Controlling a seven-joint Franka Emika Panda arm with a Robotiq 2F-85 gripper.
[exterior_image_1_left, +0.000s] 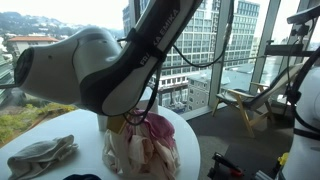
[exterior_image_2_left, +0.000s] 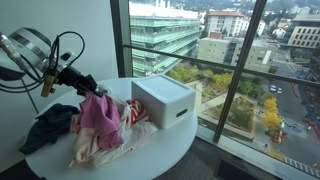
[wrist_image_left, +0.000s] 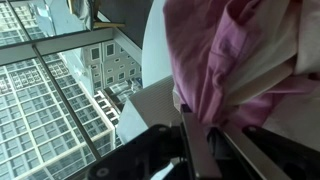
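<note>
The gripper (exterior_image_2_left: 86, 90) has its jaws clamped shut on the top of a pink cloth (exterior_image_2_left: 101, 118). The cloth hangs from the gripper near the white box (exterior_image_2_left: 165, 100) on the round table (exterior_image_2_left: 150, 152), its lower folds resting on a pale crumpled garment (exterior_image_2_left: 95, 148) that lies just beside the box. A dark blue cloth (exterior_image_2_left: 48, 125) lies well apart from the box, on the far side of the pink cloth.
</note>
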